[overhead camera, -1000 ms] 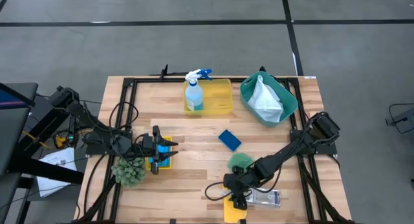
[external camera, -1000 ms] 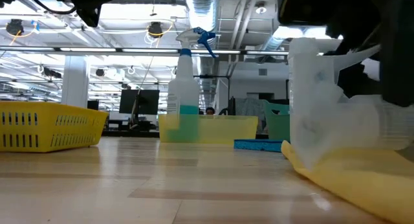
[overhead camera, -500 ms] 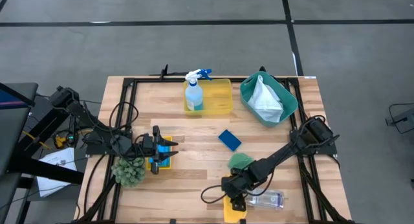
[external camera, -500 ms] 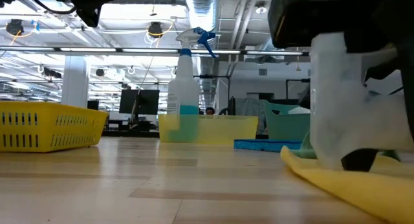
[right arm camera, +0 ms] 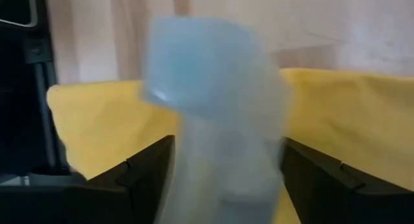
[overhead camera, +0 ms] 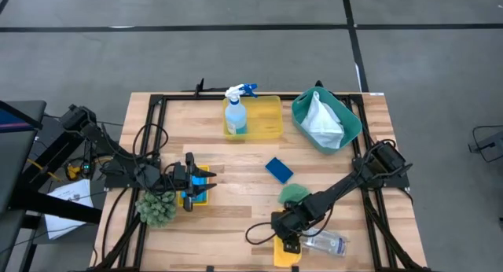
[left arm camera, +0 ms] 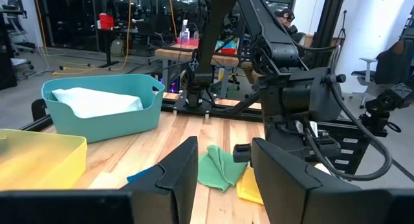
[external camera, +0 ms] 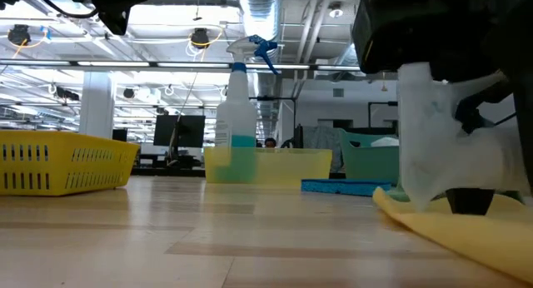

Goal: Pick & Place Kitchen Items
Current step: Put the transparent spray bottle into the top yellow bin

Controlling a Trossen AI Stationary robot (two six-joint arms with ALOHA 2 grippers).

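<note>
A clear bottle (overhead camera: 324, 243) lies on its side near the table's near edge, beside a yellow cloth (overhead camera: 287, 256). My right gripper (overhead camera: 289, 237) is shut on it; it also shows in the low view (external camera: 450, 146). A green cloth (overhead camera: 293, 195) and a blue sponge (overhead camera: 278, 170) lie on the table. The blue-liquid spray bottle (overhead camera: 235, 115) stands in a yellow tray (overhead camera: 267, 123). A white cloth (overhead camera: 322, 119) lies in the teal bin (overhead camera: 351, 126). My left gripper (overhead camera: 191, 185) is open and empty over a small yellow tray (overhead camera: 203, 178). My right gripper pinches the clear bottle between its two fingers (right arm camera: 145, 179), on the body just behind the pale blue cap (right arm camera: 194, 62). The fingers come from above, pointing down, and lie across the bottle. The bottle's cap end hangs over the yellow cloth (right arm camera: 336, 114); the body reaches toward the table's right.
A spiky green ball (overhead camera: 157, 207) sits close beside my left gripper, toward the near edge. The small yellow tray also shows at the left of the low view (external camera: 58, 159). Bare wood lies between the trays at the table's middle (overhead camera: 236, 158).
My right gripper has shifted a little toward the table's right with the clear bottle. In the low view the bottle has turned and moved to the right over the yellow cloth.
</note>
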